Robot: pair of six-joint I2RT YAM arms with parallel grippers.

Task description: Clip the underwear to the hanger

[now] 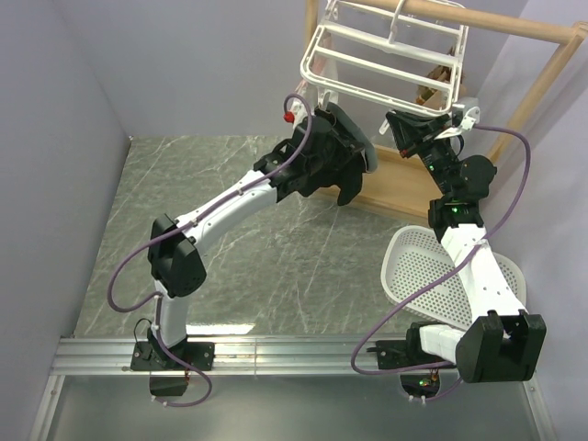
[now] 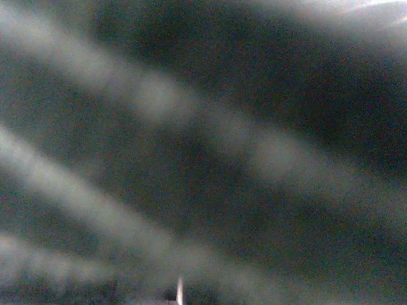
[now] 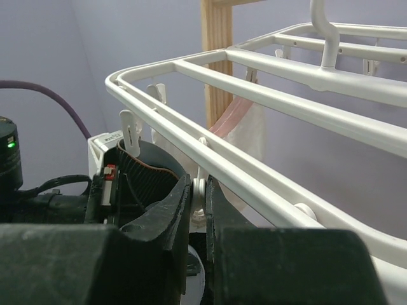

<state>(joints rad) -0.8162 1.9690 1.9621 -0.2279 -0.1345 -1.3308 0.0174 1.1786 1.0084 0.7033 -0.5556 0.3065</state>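
- Two hands under hanger's (image 3: 286,105) near edge: left hand (image 1: 338,124) pinched shut on underwear (image 3: 143,166); right hand (image 3: 200,187) clamped on clip (image 3: 198,203).
- Open table (image 1: 230,230) lies to their left.

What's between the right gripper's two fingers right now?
A small white clip hanging from the hanger's outer rail, pinched by the right gripper; the right wrist view shows it.

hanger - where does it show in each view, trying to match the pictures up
top external: hanger at upper middle, tilted, hung under the wooden frame.
left wrist: only blurred pale stripes over something dark; cannot tell if these are its bars.
right wrist: hanger fills the upper right; right claw pinches one clip.
shared landmark: the wooden post, top and right wrist views only.
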